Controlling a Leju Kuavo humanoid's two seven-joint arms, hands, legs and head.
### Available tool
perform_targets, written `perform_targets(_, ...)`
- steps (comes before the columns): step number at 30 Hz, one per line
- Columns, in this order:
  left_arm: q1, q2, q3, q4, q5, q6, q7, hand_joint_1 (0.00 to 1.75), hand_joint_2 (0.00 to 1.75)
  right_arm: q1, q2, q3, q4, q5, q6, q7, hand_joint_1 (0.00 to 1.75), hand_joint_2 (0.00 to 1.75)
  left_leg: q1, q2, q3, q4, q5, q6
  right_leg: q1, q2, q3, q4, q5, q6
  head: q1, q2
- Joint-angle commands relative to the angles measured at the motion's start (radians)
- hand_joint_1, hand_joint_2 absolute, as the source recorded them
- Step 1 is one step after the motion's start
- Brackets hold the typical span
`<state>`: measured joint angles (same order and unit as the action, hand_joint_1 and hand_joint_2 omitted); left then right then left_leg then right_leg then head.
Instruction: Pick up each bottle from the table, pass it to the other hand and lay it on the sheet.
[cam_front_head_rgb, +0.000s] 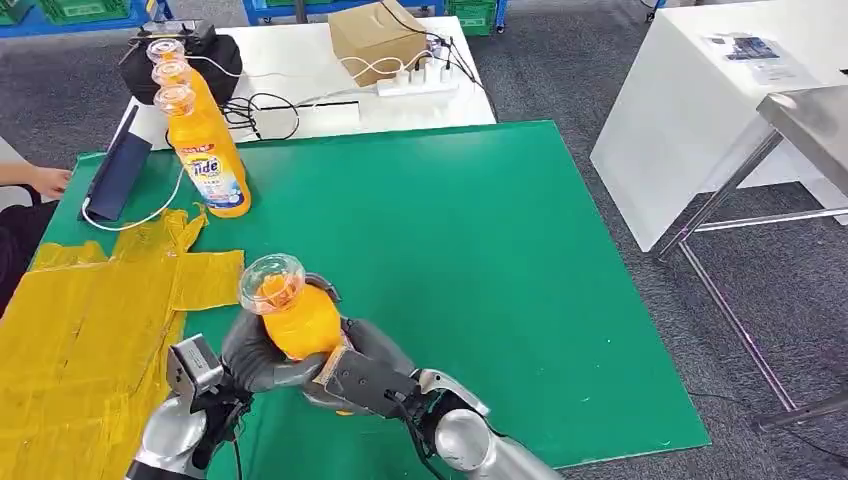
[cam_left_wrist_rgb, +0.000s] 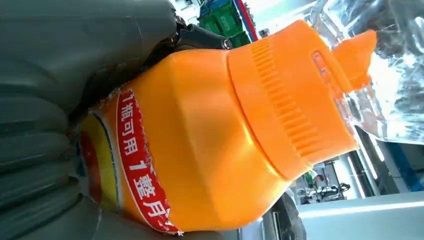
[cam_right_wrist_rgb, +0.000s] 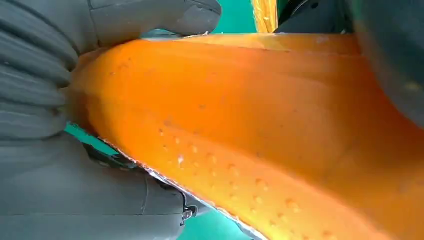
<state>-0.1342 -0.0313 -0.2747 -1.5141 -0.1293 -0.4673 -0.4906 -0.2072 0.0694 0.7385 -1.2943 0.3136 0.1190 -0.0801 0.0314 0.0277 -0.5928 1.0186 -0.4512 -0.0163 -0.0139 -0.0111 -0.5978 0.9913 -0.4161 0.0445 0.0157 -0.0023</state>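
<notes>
Item: orange detergent bottle (cam_front_head_rgb: 296, 318), clear cap up, held above the green table (cam_front_head_rgb: 480, 260) near its front edge. My left hand (cam_front_head_rgb: 250, 355) and right hand (cam_front_head_rgb: 365, 375) both wrap its body, fingers closed on it. I judge it full, heavy, rigid, with slick plastic; best taken at the waist below the label. Three more bottles (cam_front_head_rgb: 205, 150) stand at rear left. Yellow sheet (cam_front_head_rgb: 90, 320) lies left.

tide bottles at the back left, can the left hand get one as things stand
Probably not yet. The left hand and the right hand both grip the orange bottle in mid handover. The green table between it and the standing bottles looks free.
</notes>
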Motion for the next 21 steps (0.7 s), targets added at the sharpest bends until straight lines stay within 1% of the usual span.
perform_targets(1,-0.025,0.020,-0.053,0.045,-0.047,0.032,-0.010,1.75,1.75,-0.010,-0.033,0.032,0.018,0.034,-0.030,0.007,1.75,1.75,-0.001,-0.002,0.003,-0.001,0.000,0.002,0.000,-0.001,0.002,-0.001,0.000,-0.001,0.000,0.000)
perform_targets(2,-0.021,0.023,-0.050,0.035,-0.086,0.070,-0.022,1.75,1.75,0.000,-0.039,0.025,0.001,0.069,-0.060,0.010,1.75,1.75,-0.001,-0.003,0.004,-0.002,0.000,0.003,0.000,-0.001,0.004,-0.001,-0.001,-0.002,0.000,0.000)
perform_targets(3,-0.016,0.028,-0.043,0.019,-0.123,0.108,-0.031,1.75,1.75,0.016,-0.050,0.014,-0.033,0.101,-0.086,0.015,1.31,1.75,0.000,-0.002,0.002,-0.001,0.000,0.002,0.000,-0.001,0.002,-0.001,0.000,-0.001,0.000,0.000)
perform_targets(4,-0.004,0.032,-0.029,-0.007,-0.210,0.199,-0.042,1.75,1.75,0.045,-0.062,-0.014,-0.085,0.149,-0.121,0.030,0.00,1.75,0.000,-0.003,0.002,-0.001,0.000,0.002,0.000,-0.001,0.003,-0.001,-0.001,-0.001,0.000,0.000)
perform_targets(5,0.005,0.038,-0.001,-0.029,-0.273,0.264,-0.040,1.75,1.75,0.069,-0.090,-0.048,-0.153,0.174,-0.130,0.036,0.00,1.75,-0.001,-0.004,0.004,-0.002,-0.001,0.003,-0.001,-0.001,0.004,-0.001,-0.001,-0.002,0.000,0.000)
perform_targets(6,0.010,0.041,0.016,-0.037,-0.302,0.295,-0.042,1.75,1.75,0.083,-0.102,-0.071,-0.185,0.175,-0.129,0.036,0.00,1.75,0.000,-0.003,0.002,-0.001,0.000,0.002,0.000,-0.001,0.002,0.000,-0.001,-0.001,0.000,0.000)
perform_targets(7,0.015,0.046,0.043,-0.047,-0.337,0.319,-0.046,1.75,1.75,0.104,-0.118,-0.106,-0.232,0.184,-0.117,0.031,0.00,1.75,-0.001,-0.005,0.003,-0.001,-0.001,0.003,0.000,-0.002,0.004,-0.001,-0.002,-0.001,0.000,0.000)
perform_targets(8,0.018,0.050,0.069,-0.049,-0.401,0.377,-0.051,1.75,1.75,0.131,-0.125,-0.145,-0.279,0.190,-0.117,0.019,0.00,1.75,-0.001,-0.003,0.000,0.000,0.000,0.002,-0.001,-0.002,0.001,0.000,-0.001,-0.001,0.000,0.000)
perform_targets(12,0.019,0.053,0.079,-0.049,-0.402,0.376,-0.054,1.75,1.75,0.140,-0.129,-0.156,-0.295,0.192,-0.106,0.015,0.00,1.75,-0.001,-0.003,0.003,-0.001,-0.001,0.003,0.000,0.000,0.003,0.000,-0.001,-0.002,0.000,0.000)
perform_targets(13,0.018,0.049,0.082,-0.048,-0.451,0.422,-0.059,1.75,1.75,0.144,-0.122,-0.160,-0.294,0.201,-0.111,0.015,0.00,0.00,-0.001,-0.003,0.001,-0.001,-0.001,0.002,-0.001,0.000,0.002,0.000,-0.001,-0.001,0.000,0.000)
perform_targets(14,0.027,0.058,0.097,-0.051,-0.582,0.553,-0.047,1.75,1.75,0.159,-0.139,-0.177,-0.327,0.219,-0.128,0.012,0.00,0.00,-0.001,-0.004,0.003,-0.001,-0.001,0.003,-0.001,0.000,0.003,0.000,-0.001,-0.002,0.000,0.000)
perform_targets(15,0.031,0.073,0.108,-0.050,-0.692,0.652,-0.042,1.75,1.75,0.178,-0.150,-0.200,-0.362,0.217,-0.139,0.002,0.00,0.00,0.000,-0.003,0.001,-0.001,0.000,0.002,0.000,-0.001,0.002,0.000,-0.001,-0.001,0.000,0.000)
perform_targets(16,0.038,0.086,0.124,-0.048,-0.810,0.745,-0.017,1.75,1.75,0.193,-0.164,-0.216,-0.396,0.215,-0.139,-0.005,0.00,0.00,-0.001,-0.004,0.002,-0.001,-0.001,0.003,-0.001,0.000,0.003,0.000,-0.001,-0.002,0.000,0.000)
perform_targets(17,0.047,0.098,0.137,-0.042,-0.880,0.793,0.005,1.75,1.75,0.203,-0.173,-0.231,-0.424,0.206,-0.134,-0.013,0.00,0.00,-0.001,-0.003,0.001,-0.001,0.000,0.002,-0.001,0.000,0.001,0.000,-0.001,-0.001,0.000,0.000)
perform_targets(18,0.087,0.118,0.180,-0.049,-0.979,0.869,0.062,1.75,1.75,0.183,-0.174,-0.229,-0.436,0.177,-0.103,-0.044,0.00,0.00,-0.001,-0.003,0.002,-0.001,-0.001,0.002,-0.001,0.000,0.002,0.000,-0.001,-0.002,0.000,0.000)
perform_targets(20,0.150,0.160,0.242,-0.038,-1.033,0.930,0.050,1.75,1.75,0.148,-0.137,-0.233,-0.425,0.152,-0.103,-0.050,0.00,0.00,-0.001,0.000,0.003,-0.002,-0.001,0.002,-0.001,0.003,0.002,0.000,-0.001,-0.002,0.000,0.000)
perform_targets(21,0.170,0.162,0.272,-0.023,-1.046,0.959,0.034,1.75,1.75,0.130,-0.125,-0.228,-0.415,0.143,-0.102,-0.046,0.00,0.00,-0.002,0.005,0.006,-0.003,-0.002,0.002,-0.001,0.008,0.003,0.000,0.000,-0.002,0.000,0.000)
